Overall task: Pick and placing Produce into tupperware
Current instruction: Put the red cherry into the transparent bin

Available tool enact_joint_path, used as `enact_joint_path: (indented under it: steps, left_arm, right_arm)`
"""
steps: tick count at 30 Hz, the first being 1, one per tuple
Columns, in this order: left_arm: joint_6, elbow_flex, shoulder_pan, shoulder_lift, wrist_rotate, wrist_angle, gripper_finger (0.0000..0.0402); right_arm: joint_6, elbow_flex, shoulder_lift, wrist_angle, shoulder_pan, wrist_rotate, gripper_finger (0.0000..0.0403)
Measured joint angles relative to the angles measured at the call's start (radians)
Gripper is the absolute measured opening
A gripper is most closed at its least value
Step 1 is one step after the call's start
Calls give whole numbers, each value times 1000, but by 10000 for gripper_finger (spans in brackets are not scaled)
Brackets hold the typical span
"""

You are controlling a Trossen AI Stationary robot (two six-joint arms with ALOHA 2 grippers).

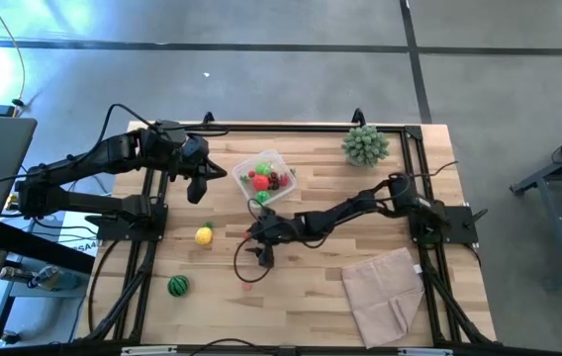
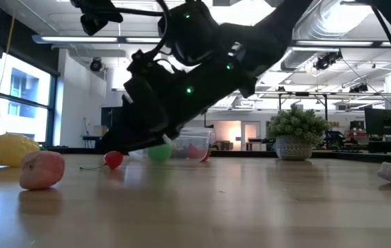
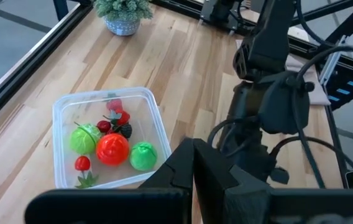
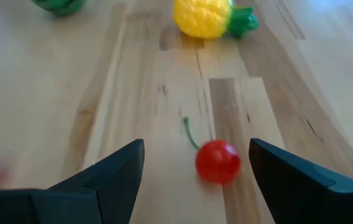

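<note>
Far left on the desk [image 1: 311,297], the green striped melon ball [image 1: 177,286] lies near the front edge, with the yellow pineapple [image 1: 204,235] a little farther back; both are loose and well apart from the tub. The left tool [image 1: 202,183] hangs clenched and empty above the desk, just left of the tupperware [image 1: 266,158], and can wait there.

The tupperware sits toward the far middle and already holds a red tomato [image 3: 112,149], two green rounds and some tiny berries.

Right of the pineapple, the right tool [image 1: 258,249] reaches low over the desk with its fingers spread wide and nothing between them. In its wrist view a small red cherry [image 4: 217,162] with a thin green stem lies on the wood between the two fingers [image 4: 111,171], nearer one finger than the other. That looks like the piece in hand.

To do it well, I would shift the tool sideways so the cherry sits midway, then lower until the fingertips almost touch the wood. Close slowly: a round, smooth piece like this will likely roll or squirt out if one finger meets it first. Grip the ball rather than the stem. Lift straight up before swinging toward the tub.

A pinkish piece [image 2: 42,169] lies close by; keep the fingers clear of it.

Far right, the spiky plant ball [image 1: 365,145] and the beige cloth [image 1: 385,292] stay out of this.
</note>
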State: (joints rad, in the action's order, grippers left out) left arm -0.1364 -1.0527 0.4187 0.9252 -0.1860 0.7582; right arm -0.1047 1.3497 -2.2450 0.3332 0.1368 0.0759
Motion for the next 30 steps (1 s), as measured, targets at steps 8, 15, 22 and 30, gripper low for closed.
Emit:
enact_joint_path:
  steps: [8,15,22,30]
  left_arm:
    - [0,0,0,0,0,0,1]
    - [0,0,0,0,0,0,1]
    - [0,0,0,0,0,0,1]
    - [0,0,0,0,0,0,1]
  right_arm:
    - [-27,2,-3,-45,-9,24,278]
    - [-30,2,-3,-53,-13,19,248]
    - [-52,2,-3,-63,-13,19,227]
    - [-63,5,-13,-62,-16,20,212]
